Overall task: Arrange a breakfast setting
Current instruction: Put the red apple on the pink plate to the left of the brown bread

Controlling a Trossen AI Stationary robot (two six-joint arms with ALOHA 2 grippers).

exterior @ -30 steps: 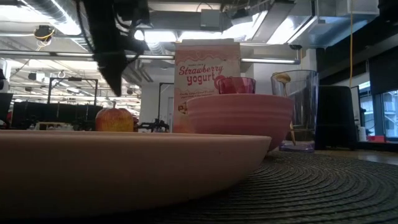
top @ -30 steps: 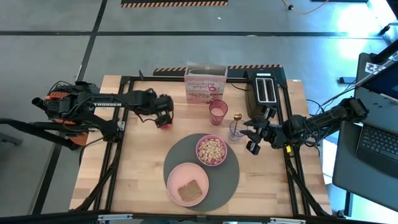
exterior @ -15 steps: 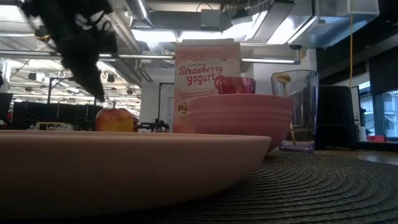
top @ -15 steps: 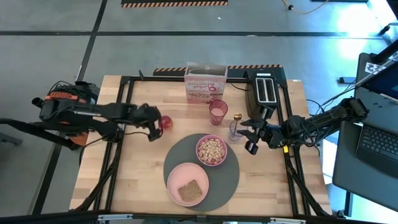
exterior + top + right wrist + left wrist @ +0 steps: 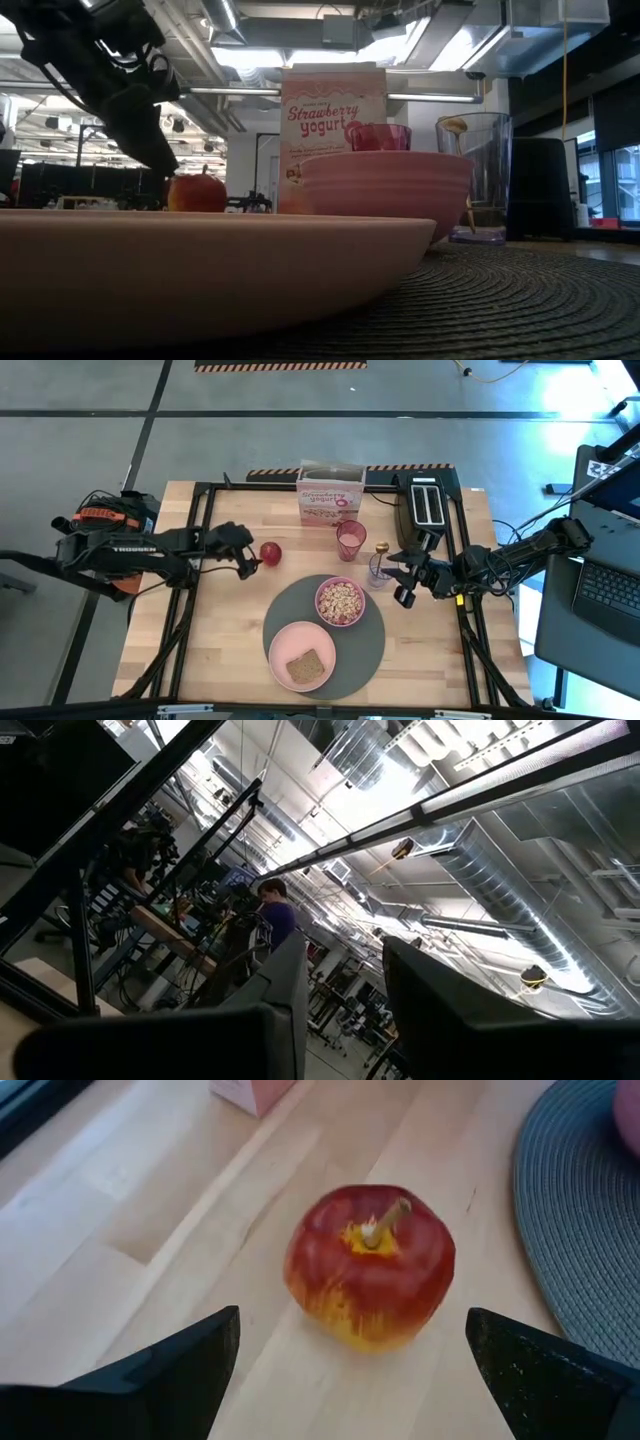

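High view: apple (image 5: 270,552) on bare worktop (image 5: 225,640), just ahead of left gripper (image 5: 247,558), fingers spread wide, holding nothing. Mat (image 5: 290,618) lies beyond apple. Right gripper (image 5: 404,583) farther off; partly open.

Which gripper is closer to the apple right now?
Left. The left gripper sits open just beside the red apple on the bare wood, not touching it. The right gripper waits across the table, past the clear glass.

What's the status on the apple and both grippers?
Left gripper open, just off the apple. Apple upright on bare table, beside the mat. Right gripper waiting by the glass. Nothing in the way.
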